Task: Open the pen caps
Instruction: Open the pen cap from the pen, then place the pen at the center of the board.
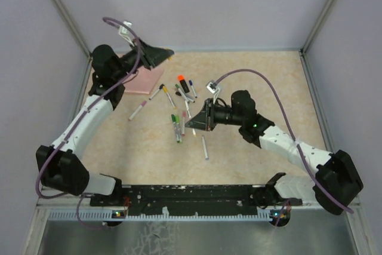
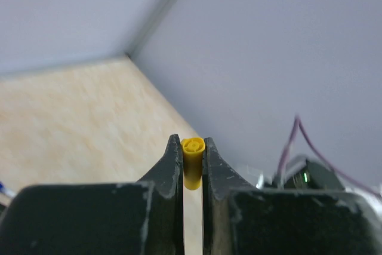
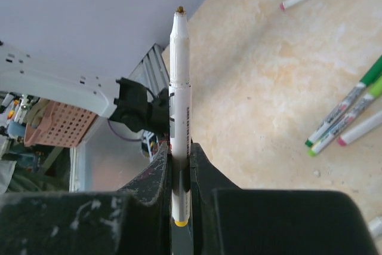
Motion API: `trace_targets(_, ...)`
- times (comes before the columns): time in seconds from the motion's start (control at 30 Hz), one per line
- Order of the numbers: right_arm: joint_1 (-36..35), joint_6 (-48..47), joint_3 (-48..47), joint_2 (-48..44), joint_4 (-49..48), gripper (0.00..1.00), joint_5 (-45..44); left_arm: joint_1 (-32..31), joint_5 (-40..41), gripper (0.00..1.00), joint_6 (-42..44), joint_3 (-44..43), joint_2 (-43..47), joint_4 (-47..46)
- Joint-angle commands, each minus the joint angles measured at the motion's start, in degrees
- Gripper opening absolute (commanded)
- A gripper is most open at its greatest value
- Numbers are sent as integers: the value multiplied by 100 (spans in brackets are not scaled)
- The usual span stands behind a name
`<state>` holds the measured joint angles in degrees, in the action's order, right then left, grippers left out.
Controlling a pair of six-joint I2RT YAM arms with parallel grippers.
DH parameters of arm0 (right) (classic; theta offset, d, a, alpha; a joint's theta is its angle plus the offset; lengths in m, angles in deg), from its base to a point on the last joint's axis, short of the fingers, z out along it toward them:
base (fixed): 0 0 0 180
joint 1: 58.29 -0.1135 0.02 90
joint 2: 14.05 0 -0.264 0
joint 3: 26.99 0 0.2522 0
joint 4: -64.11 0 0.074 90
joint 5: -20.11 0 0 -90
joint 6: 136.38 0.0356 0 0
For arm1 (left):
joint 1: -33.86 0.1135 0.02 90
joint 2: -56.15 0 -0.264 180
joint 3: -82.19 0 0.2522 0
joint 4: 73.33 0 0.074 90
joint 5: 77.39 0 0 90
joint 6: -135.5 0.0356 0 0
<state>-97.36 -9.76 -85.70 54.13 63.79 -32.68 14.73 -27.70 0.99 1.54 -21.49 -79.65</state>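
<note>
A robotics lab test cell is indicated. The beige marbled tabletop (image 1: 268, 88) is enclosed by plain pale panel walls (image 1: 197, 4) set in aluminium corner posts (image 1: 326, 10). Two white-and-black robot arms, the left arm (image 1: 83, 125) and the right arm (image 1: 286, 146), are bolted to a black rail (image 1: 197, 193) at the near edge and are trailed by purple cables (image 1: 250, 71). Beyond the enclosure, a salmon plastic basket (image 3: 57, 125) is seen among clutter in the right wrist view.

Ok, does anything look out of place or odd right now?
Nothing spilled or damaged. The only oddity: the yellow cap sits pinched in the left gripper, separate from the bare-tipped pen clamped in the right gripper.
</note>
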Motion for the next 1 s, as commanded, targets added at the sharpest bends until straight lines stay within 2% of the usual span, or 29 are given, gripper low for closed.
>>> trace_targets(0.0, -91, 252, 371, -305, -369, 0, 217, 384, 893, 0, 327, -984, -323, -848)
trace_targets(0.13, -101, 248, 624, -645, -261, 0, -6, 402, 1097, 0, 327, -1473, -579, -867)
trace_targets(0.23, -100, 67, 700, -883, 174, 0, -352, 402, 939, 0, 209, -1283, -503, -842)
trace_targets(0.5, -96, -403, 809, -1200, 1859, 0, -1778, 409, 904, 0, 92, 490, 541, -748)
trace_targets(0.67, -102, -414, 821, -937, 2653, 0, -2563, 415, 852, 0, 68, 1439, 1185, -466)
trace_targets(0.8, -102, -391, 906, -587, 2761, 0, -2654, 416, 787, 0, 29, 2078, 1569, -207)
trace_targets(0.97, -101, -369, 972, -181, 2877, 0, -2816, 413, 689, 0, 153, 2418, 1848, 416)
